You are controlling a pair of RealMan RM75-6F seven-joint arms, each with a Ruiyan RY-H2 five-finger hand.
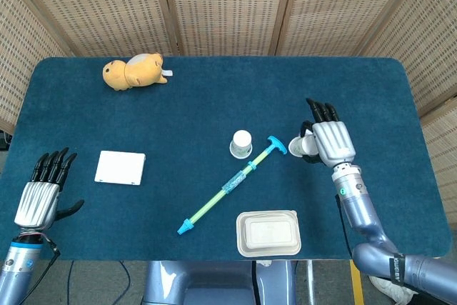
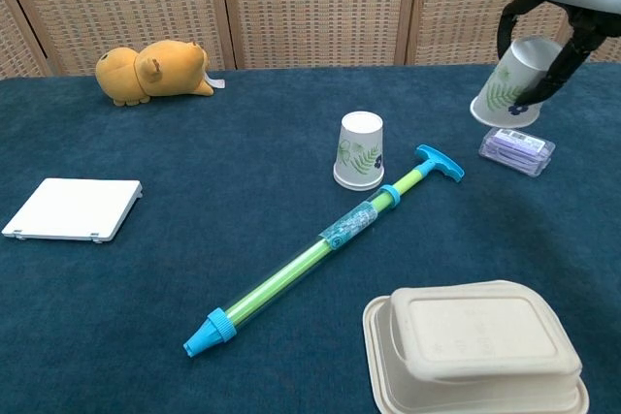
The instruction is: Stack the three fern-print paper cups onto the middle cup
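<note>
- Head view: the middle cup [image 1: 242, 143] stands upside down on the blue table [image 1: 214, 98], and everything here is placed from it.
- Right of it, past the handle of the water pump [image 1: 232, 184], the right hand [image 1: 330, 142] holds a second cup [image 1: 300, 146] in the air, fingers wrapped around it.
- Far to the lower left, at the table's edge, the left hand [image 1: 41, 196] holds nothing, fingers straight and a little apart.
- A white pad [image 1: 121, 168] lies well to the left, a plush toy [image 1: 135, 71] up and left, a lidded food box [image 1: 268, 233] just below.
- Chest view: the middle cup [image 2: 359, 150] sits base up, fern print facing us, touching nothing.
- Up and right, the right hand [image 2: 548, 16] clamps the second cup [image 2: 509, 81], tilted and clear of the table, above a small purple box [image 2: 517, 149].
- The water pump [image 2: 325, 250] runs from just right of the middle cup down to the left; the food box [image 2: 477, 348] sits nearest us.
</note>
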